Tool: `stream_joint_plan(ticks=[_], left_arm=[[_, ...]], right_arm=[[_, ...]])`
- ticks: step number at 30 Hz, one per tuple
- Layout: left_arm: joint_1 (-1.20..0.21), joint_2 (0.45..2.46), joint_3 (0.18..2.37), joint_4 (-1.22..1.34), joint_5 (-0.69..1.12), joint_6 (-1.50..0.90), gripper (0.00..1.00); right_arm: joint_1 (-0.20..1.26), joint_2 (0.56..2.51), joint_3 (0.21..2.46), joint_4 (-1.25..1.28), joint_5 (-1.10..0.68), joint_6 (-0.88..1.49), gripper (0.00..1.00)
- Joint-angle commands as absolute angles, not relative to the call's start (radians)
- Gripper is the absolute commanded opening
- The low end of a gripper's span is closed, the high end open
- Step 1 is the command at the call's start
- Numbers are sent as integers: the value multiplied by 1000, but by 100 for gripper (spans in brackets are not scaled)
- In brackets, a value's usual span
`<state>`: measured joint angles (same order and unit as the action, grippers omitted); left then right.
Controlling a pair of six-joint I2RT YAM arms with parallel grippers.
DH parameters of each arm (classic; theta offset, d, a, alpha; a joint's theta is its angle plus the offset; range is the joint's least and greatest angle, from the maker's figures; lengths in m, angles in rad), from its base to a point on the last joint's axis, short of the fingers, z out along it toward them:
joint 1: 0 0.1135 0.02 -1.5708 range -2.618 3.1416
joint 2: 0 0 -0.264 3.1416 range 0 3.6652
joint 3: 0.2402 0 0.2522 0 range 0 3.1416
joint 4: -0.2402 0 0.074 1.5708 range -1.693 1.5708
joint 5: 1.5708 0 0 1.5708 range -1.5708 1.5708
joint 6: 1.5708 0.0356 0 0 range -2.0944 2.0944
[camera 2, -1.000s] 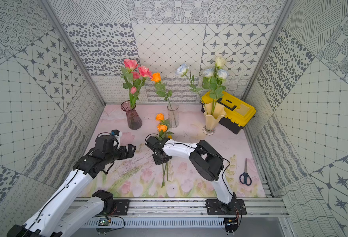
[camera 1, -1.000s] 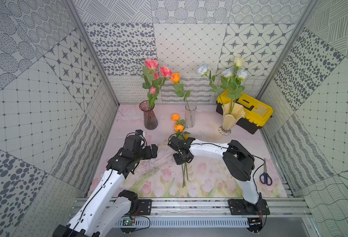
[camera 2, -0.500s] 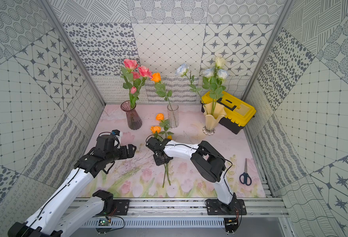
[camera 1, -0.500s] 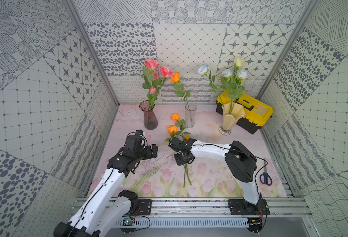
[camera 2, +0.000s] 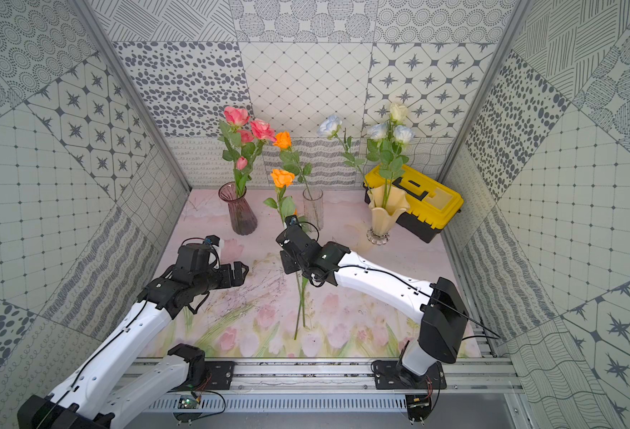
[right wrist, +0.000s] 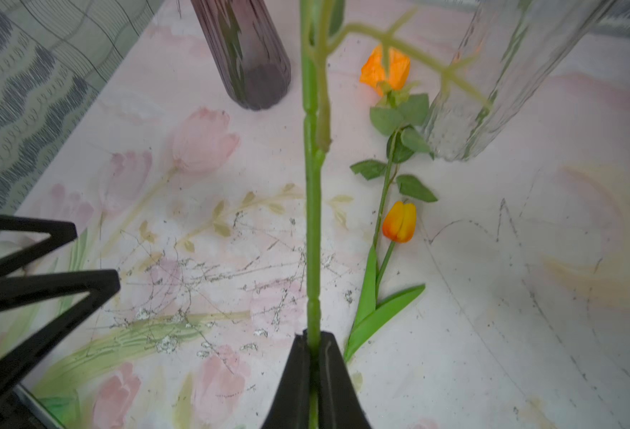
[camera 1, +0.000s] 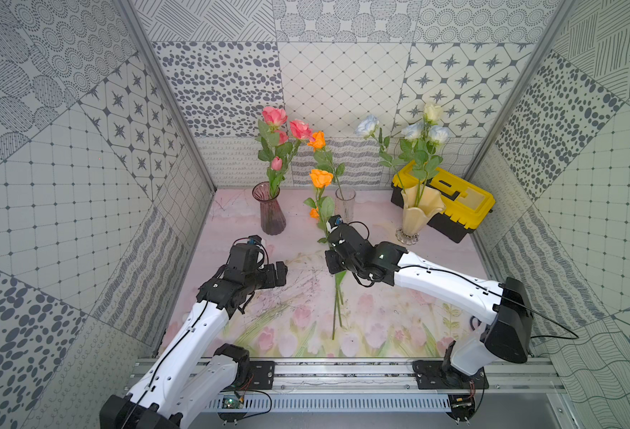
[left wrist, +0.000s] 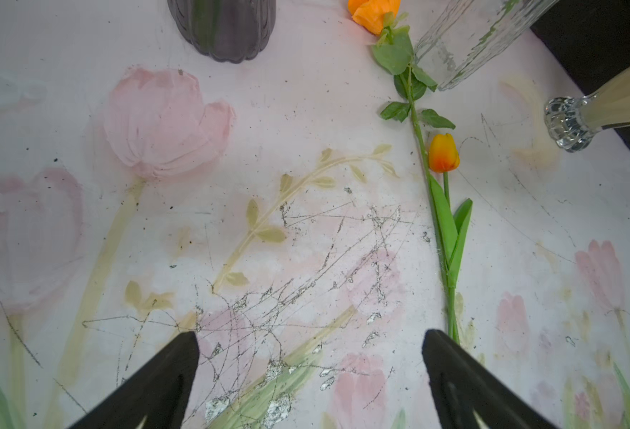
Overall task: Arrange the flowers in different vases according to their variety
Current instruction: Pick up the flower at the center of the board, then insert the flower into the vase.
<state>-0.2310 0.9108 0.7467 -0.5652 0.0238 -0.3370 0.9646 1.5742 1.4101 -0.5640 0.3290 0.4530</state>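
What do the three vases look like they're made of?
Purple vase: likely tinted glass, glossy, ribbed; stems show through. Clear cylinder: ribbed glass or clear plastic, see-through. Cream vase: opaque, smooth, perhaps glazed ceramic or milk glass, on a clear foot.

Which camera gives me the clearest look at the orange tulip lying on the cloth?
The right wrist view: the orange tulip lies in full sight, bud, stem and both leaves, beside the held stem. The left wrist view shows it nearly as well. In both top views the right arm covers its bud.
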Motion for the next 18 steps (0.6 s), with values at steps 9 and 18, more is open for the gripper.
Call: stream_joint_plan(ticks=[9,18], left_arm=[[-231,917,739,-563,68,-348,99],[-231,938,739,-551,81,-347,99]], right_arm=[[762,1625,1613,-140,458,142,0],[686,1837,1877,4,496,-17,0]])
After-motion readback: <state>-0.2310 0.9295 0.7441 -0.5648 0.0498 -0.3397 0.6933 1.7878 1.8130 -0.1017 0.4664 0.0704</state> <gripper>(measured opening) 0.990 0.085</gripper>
